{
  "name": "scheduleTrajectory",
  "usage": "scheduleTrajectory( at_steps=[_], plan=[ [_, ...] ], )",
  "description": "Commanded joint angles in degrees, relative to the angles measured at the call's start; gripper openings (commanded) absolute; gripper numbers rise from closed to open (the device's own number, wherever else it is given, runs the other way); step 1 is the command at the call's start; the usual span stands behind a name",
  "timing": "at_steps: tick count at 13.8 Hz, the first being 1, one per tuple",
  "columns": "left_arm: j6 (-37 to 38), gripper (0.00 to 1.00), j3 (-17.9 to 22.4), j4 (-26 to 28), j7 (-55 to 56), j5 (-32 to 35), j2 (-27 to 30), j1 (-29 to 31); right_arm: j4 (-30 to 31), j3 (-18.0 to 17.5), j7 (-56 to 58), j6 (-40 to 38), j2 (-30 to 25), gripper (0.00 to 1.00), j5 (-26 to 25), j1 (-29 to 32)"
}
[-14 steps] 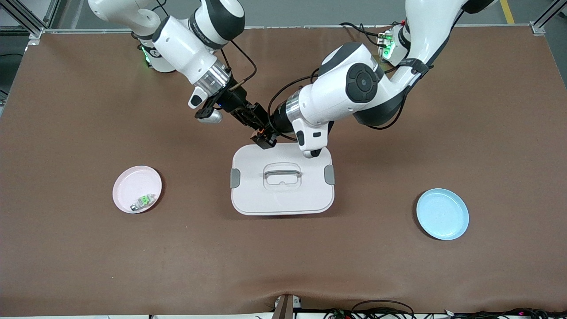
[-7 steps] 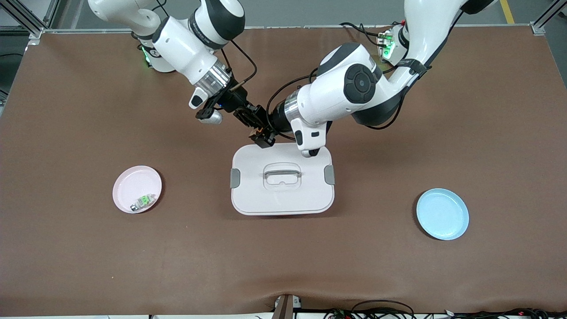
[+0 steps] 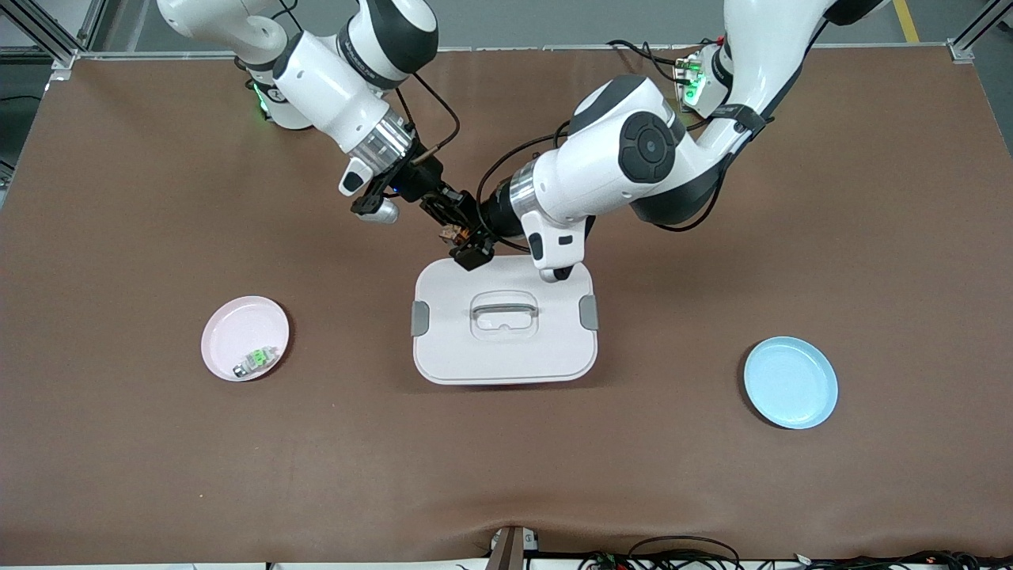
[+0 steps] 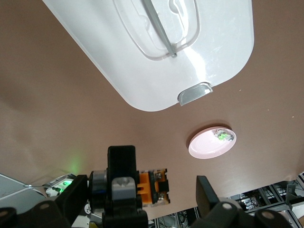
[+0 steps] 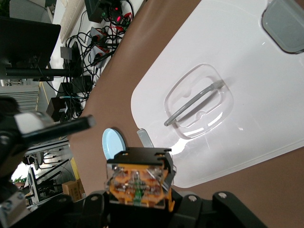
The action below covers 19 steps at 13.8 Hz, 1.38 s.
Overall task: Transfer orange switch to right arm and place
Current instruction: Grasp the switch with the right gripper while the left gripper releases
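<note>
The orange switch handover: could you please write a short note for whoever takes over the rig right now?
Left pincer: open, its fingers either side of the orange switch, over the edge of the white box.
Right pincer: shut on the orange switch at the same spot.
Done: the right arm grips the switch.
Left: draw the left arm clear, then place the switch.

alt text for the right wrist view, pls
The right gripper clamps the orange switch, its orange underside facing the camera. Past it lie a white lidded box on the brown table and a blue plate.
</note>
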<state>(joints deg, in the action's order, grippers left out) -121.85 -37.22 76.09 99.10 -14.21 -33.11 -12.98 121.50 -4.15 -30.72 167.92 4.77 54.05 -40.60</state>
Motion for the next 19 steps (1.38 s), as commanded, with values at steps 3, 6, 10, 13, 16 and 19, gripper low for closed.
scheduleTrajectory(
  at_steps=[3,6,10,13,16,19],
  plan=[
    [-0.15,1.0,0.22,-0.24,0.22,1.03,0.76,0.06,-1.18,0.38,-0.39,-0.14,1.21,0.0,0.45,-0.79],
    [0.29,1.0,0.31,-0.24,0.22,2.96,1.55,0.85,-1.88,0.38,-0.21,-0.14,1.91,0.0,0.18,-0.88],
    [3.71,1.0,0.49,-0.24,0.22,9.19,2.96,4.44,-2.59,0.46,0.14,-0.22,3.05,0.0,0.1,-0.79],
    [6.61,1.0,0.57,-0.24,-1.7,12.27,4.62,7.7,-2.59,0.46,0.23,-1.44,3.23,0.0,-1.92,0.0],
    [10.74,1.0,0.49,-0.16,-8.63,14.82,6.38,11.3,-2.5,0.64,0.23,-3.65,3.23,0.0,-4.29,1.4],
    [15.92,1.0,0.49,-0.16,-19.07,16.67,9.28,16.74,-2.5,0.73,2.76,-6.1,3.14,0.0,-4.83,4.03]
  ],
)
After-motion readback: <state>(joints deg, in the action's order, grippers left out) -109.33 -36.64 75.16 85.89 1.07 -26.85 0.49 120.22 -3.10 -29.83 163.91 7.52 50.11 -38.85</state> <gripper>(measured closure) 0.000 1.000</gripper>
